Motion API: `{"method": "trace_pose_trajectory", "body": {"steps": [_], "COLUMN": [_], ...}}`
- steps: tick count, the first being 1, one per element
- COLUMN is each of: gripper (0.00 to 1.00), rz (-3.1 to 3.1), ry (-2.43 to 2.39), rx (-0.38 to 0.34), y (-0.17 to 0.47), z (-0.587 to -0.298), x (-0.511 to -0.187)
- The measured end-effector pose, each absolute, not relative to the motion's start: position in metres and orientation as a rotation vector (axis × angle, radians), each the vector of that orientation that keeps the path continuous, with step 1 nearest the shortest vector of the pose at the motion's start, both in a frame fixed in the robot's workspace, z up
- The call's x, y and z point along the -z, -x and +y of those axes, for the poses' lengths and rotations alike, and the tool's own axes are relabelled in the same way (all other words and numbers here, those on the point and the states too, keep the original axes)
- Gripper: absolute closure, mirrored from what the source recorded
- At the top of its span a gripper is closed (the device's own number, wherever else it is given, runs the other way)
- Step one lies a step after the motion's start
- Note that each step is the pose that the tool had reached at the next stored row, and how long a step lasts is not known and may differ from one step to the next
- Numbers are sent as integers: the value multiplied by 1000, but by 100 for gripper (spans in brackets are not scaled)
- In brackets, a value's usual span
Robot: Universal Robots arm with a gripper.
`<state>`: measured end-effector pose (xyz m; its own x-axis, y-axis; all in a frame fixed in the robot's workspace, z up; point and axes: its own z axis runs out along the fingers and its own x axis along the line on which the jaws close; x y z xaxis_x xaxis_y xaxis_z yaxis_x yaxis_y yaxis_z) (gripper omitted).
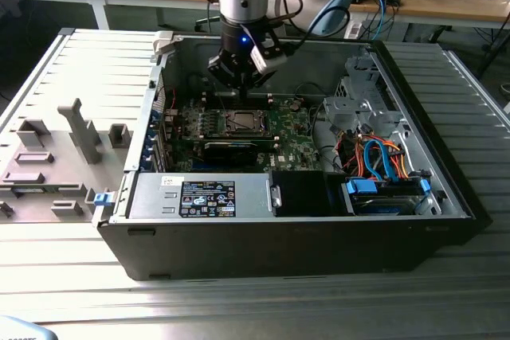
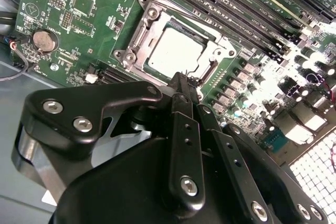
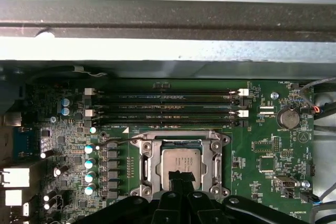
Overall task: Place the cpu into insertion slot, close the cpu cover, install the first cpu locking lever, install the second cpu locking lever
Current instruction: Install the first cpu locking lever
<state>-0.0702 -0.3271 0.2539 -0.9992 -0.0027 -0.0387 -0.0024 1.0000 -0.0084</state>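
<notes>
Directly under the gripper (image 2: pixel 181 80), the cpu (image 2: pixel 176 51) sat in the slot (image 3: pixel 181 163) with the cover (image 2: pixel 144 38) apparently lying closed around it; fingers were pressed together, tips at the chip's near edge, holding nothing. Placing and cover steps looked done, so I judged a locking lever step was in hand, calling for a precise press on the thin wire lever (image 3: pixel 113 141) beside the socket. Board print was too small to read.
</notes>
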Motion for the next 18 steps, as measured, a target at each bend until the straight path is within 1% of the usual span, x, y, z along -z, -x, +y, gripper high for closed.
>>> {"method": "trace_pose_trajectory", "body": {"steps": [18], "gripper": [89], "rz": [3103], "ry": [4], "rx": [13], "y": [77], "z": [-327], "x": [-254]}}
